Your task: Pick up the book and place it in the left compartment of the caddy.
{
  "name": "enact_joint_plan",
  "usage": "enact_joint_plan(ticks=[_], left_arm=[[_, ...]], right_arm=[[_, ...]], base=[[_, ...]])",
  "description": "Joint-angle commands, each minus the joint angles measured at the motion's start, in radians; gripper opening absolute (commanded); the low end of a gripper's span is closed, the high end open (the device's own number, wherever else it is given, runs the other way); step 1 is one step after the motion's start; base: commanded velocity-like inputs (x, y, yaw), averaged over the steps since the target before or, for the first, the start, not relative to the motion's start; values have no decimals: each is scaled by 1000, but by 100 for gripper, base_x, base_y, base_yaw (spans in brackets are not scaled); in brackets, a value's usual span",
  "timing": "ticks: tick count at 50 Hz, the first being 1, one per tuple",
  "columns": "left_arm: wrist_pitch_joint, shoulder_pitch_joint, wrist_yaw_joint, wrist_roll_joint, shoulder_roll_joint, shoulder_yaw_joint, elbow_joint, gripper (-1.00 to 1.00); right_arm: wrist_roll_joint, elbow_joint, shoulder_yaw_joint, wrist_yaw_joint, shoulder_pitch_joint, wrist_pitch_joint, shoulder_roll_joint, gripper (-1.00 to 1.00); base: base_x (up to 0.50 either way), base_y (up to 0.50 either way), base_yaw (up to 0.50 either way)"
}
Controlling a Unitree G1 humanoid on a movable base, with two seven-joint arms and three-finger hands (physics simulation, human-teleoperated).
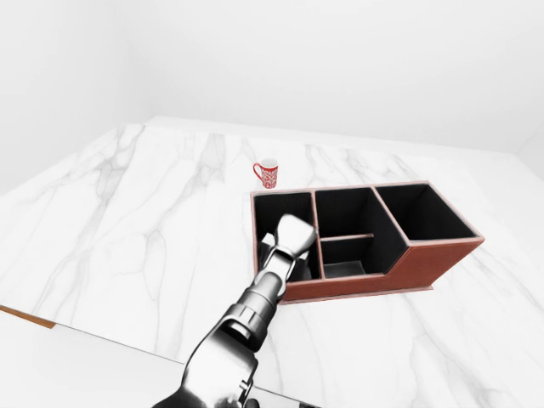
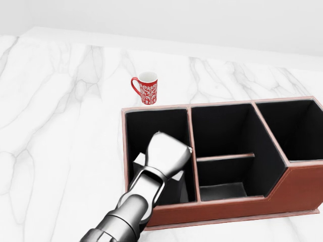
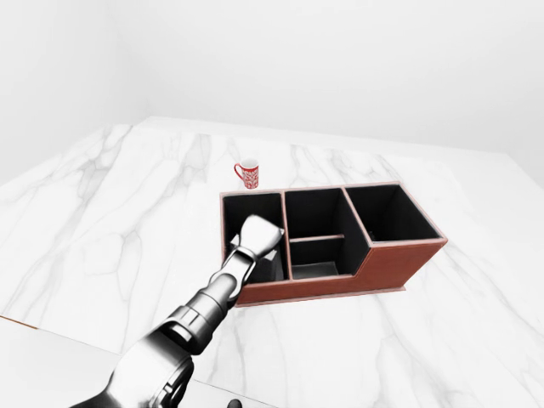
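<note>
My left hand [image 2: 166, 154] sits inside the caddy [image 2: 282, 194]'s left compartment, so I'm reaching down there; grip state hidden, can't tell.

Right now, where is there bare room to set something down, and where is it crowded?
Free: the marble countertop left of the caddy and round the mug; also the middle and right compartments. Crowded: the left compartment, filled by the left hand and its pale fingers.
</note>
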Motion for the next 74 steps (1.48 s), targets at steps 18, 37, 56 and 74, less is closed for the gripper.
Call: enact_joint_plan(ticks=[18,37,56,74], left_arm=[[0,308,-283,80,73,-32,-837,100],[-37,422,-792,245,47,-107,-1710,100],[-72,158,-900,211,-86,39,-1827,100],[0,-63,-900,162,-148,20,-1817,100]], right_arm=[[-2,5,2,-3,1,0,0,100],[4,9,-2,-5,4,0,1,100],[-1,5,1,1,1,0,4,100],[9,-14,-3,-2,5,0,7,100]], base=[[0,0,0],[0,0,0],[0,0,0],[0,0,0]])
